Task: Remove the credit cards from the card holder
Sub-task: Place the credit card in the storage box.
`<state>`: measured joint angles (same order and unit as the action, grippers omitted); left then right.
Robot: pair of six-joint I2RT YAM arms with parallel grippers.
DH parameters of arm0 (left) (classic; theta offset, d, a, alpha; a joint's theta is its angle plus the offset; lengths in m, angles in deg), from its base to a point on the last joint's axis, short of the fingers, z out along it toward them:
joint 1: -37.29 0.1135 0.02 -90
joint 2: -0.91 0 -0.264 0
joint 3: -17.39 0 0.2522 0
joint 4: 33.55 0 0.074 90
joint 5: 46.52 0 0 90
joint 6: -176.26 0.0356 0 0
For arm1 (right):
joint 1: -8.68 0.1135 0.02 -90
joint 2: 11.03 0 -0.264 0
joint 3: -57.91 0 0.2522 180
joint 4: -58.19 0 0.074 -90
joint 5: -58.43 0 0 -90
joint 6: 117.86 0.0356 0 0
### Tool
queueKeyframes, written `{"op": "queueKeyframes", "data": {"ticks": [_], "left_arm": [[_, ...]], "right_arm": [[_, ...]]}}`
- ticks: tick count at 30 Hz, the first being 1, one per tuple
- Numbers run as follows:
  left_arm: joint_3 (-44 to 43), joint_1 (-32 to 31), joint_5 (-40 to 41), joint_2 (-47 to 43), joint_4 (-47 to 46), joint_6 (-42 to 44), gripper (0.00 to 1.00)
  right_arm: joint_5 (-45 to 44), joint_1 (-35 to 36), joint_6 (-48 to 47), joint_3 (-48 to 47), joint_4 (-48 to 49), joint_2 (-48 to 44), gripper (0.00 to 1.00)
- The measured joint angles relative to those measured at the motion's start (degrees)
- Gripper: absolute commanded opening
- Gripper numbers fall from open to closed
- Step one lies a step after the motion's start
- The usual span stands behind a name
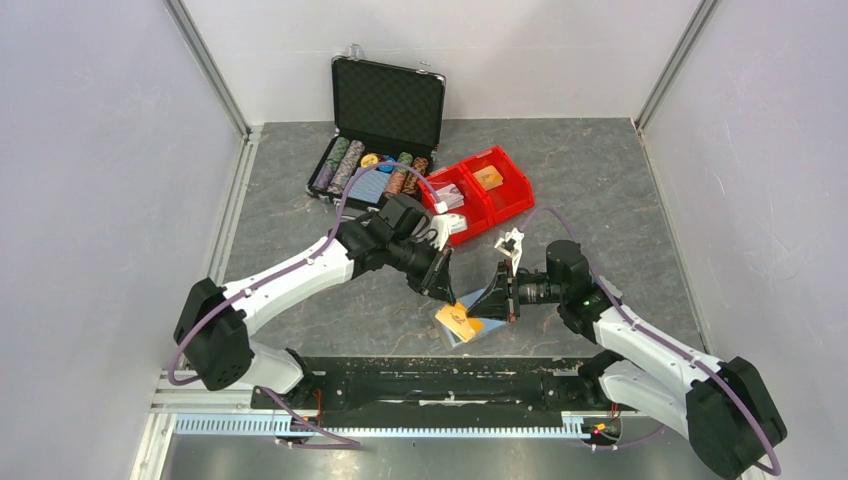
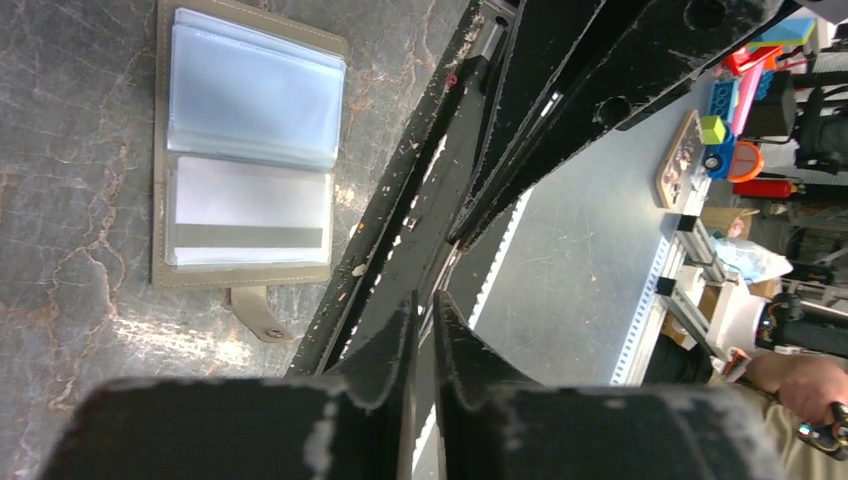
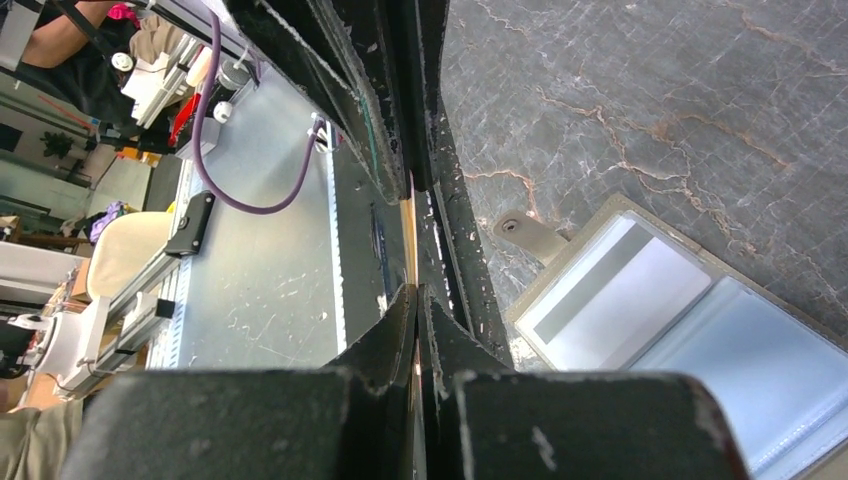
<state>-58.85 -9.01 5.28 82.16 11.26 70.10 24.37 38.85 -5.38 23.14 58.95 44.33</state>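
Observation:
The card holder lies open on the table near the front edge, grey outside with clear sleeves, and also shows in the left wrist view and the right wrist view. One sleeve holds a white card with a grey stripe. An orange-yellow credit card is held tilted above the holder. My right gripper is shut on it, and its thin orange edge shows between the fingers. My left gripper is at the card's upper corner, its jaws a narrow gap apart with the card's thin edge between them.
A black poker-chip case stands open at the back centre. Red bins with small packs sit to its right. The black mounting rail runs along the near edge just below the holder. Grey walls close in both sides.

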Motion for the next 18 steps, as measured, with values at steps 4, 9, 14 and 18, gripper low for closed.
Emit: {"op": "queueKeyframes", "data": {"ticks": [4, 9, 14, 18], "left_arm": [[0.07, 0.26, -1.46, 0.13, -0.87, 0.13, 0.02], [1.64, 1.03, -0.85, -0.39, -6.05, -2.43, 0.02], [9.16, 7.08, -0.02, -5.05, -17.46, -12.61, 0.02], [12.63, 11.65, 2.49, -8.61, -25.94, -20.28, 0.02]], "right_arm": [[0.07, -0.02, 0.66, 0.0, 0.26, 0.44, 0.23], [-7.34, -0.09, 2.47, -0.31, -0.33, -0.02, 0.57], [-20.26, -1.11, 7.89, -0.04, 0.07, -4.66, 0.7], [-26.03, -1.42, 13.2, 1.14, 4.55, -8.15, 0.75]]}}
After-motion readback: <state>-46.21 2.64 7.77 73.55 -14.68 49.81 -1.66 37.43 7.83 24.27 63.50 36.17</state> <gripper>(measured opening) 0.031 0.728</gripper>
